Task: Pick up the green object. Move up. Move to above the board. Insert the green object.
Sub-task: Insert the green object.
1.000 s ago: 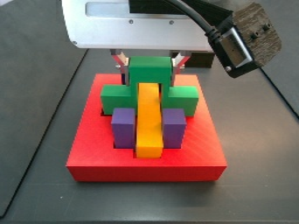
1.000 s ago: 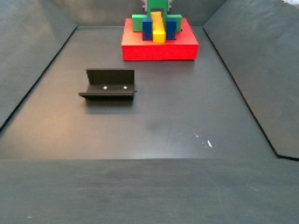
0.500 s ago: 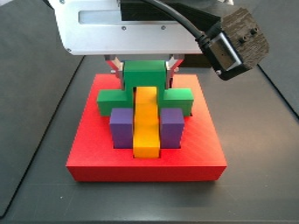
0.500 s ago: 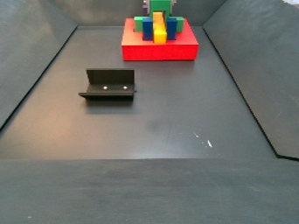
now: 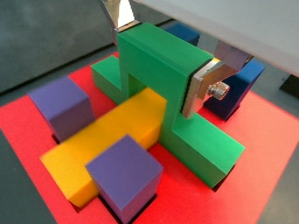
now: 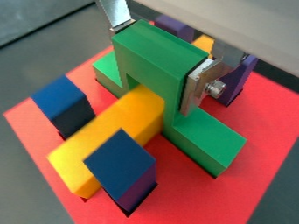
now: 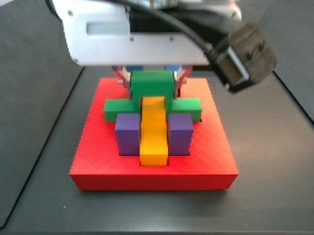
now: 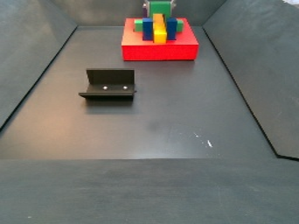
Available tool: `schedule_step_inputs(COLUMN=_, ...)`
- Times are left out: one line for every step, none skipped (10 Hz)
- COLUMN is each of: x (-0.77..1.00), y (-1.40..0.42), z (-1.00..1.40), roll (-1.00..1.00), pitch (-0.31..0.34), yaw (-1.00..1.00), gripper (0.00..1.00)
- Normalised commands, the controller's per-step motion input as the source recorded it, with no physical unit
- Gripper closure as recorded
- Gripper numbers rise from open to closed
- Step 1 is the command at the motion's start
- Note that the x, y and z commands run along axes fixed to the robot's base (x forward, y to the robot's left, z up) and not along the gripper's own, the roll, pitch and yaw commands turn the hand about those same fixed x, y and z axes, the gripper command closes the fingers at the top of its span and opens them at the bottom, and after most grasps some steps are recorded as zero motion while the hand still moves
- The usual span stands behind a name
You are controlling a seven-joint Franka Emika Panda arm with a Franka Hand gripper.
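Note:
The green object (image 5: 163, 70) is a bright green bridge piece straddling the long yellow bar (image 5: 111, 140) on the red board (image 7: 153, 165). Its side cubes rest low on the board. My gripper (image 5: 162, 54) is shut on the green object's raised middle cube, with silver fingers (image 6: 201, 83) pressed on both sides. It shows the same way in both wrist views (image 6: 163, 61). In a side view the gripper (image 7: 153, 78) hangs over the board's far part. The board (image 8: 160, 44) sits at the far end of the floor, with the green object (image 8: 156, 10) on it.
Purple blocks (image 5: 65, 105) and blue blocks (image 6: 65, 101) stand beside the yellow bar on the board. The dark fixture (image 8: 108, 85) stands on the floor left of centre, well apart from the board. Dark walls ring the floor.
The gripper has gone down with the green object, which now sits lower over the yellow bar. The board and fixture have not moved.

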Motion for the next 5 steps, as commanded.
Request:
schedule_step_inputs(x=-0.05, y=-0.03, z=-0.5, roll=0.15, pitch=-0.094, yaw=0.03, gripper=1.0)
schedule_step_inputs(x=-0.08, y=-0.03, z=-0.51, roll=0.17, pitch=-0.093, yaw=0.03, gripper=1.0)
schedule_step_inputs(x=-0.09, y=-0.01, z=-0.5, roll=0.15, pitch=-0.074, yaw=0.01, gripper=1.0)
schedule_step_inputs(x=0.0, y=0.0, z=-0.21, roll=0.0, pitch=-0.046, yaw=0.01, gripper=1.0)
schedule_step_inputs(x=0.0, y=0.0, z=0.0, roll=0.0, pitch=0.0, yaw=0.0, gripper=1.0)
